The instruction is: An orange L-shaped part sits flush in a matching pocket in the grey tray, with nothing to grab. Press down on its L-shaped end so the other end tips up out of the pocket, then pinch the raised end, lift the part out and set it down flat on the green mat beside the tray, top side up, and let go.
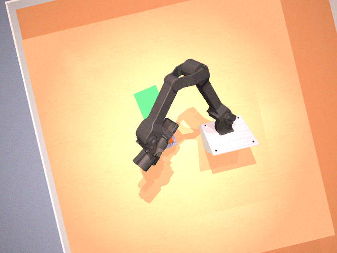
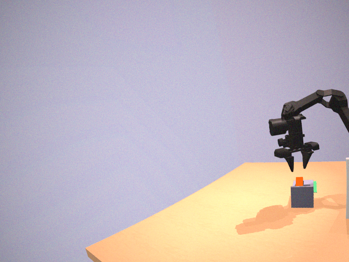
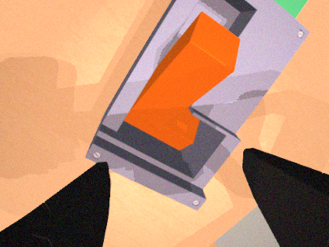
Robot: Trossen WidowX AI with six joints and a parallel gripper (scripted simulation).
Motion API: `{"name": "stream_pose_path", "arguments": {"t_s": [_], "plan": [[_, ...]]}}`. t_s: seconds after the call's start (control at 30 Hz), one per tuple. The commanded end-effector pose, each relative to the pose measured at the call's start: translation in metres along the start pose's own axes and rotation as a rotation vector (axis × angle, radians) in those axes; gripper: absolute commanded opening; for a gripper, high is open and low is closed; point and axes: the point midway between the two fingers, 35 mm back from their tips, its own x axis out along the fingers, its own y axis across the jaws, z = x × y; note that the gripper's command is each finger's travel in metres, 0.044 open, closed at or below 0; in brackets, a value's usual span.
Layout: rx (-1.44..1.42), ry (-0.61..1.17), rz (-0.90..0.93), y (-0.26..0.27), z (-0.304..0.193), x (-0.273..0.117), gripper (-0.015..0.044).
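Note:
The orange part [image 1: 171, 140] [image 2: 299, 181] [image 3: 177, 79] is tilted in the pocket of the grey tray [image 1: 174, 143] [image 2: 302, 197] [image 3: 264, 51]. Its L-shaped end sits low in the pocket, and its other end stands up above the tray top, toward the mat side. My gripper [image 2: 298, 169] [image 3: 176, 157] is open and empty, a little above the part, with a gap between fingertips and part. In the wrist view its fingers are on either side of the tray's L-end. In the top view the arm hides the fingers and most of the tray.
The green mat [image 1: 147, 100] [image 2: 315, 186] [image 3: 293, 5] lies beside the tray, past the raised end, partly hidden by the arm in the top view. The arm's base stands on a white sloped block [image 1: 234, 143] [image 2: 347, 186] to the right. Screws mark the tray corners.

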Motion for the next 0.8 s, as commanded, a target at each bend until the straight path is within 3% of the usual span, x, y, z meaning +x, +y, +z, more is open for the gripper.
{"name": "stream_pose_path", "arguments": {"t_s": [0.0,0.4,0.77], "plan": [[0.628,-0.007,-0.002,-0.02,0.03,-0.003,0.028],[0.628,-0.007,-0.002,-0.02,0.03,-0.001,0.028],[0.628,-0.009,-0.002,-0.02,0.03,0.029,0.028]]}}
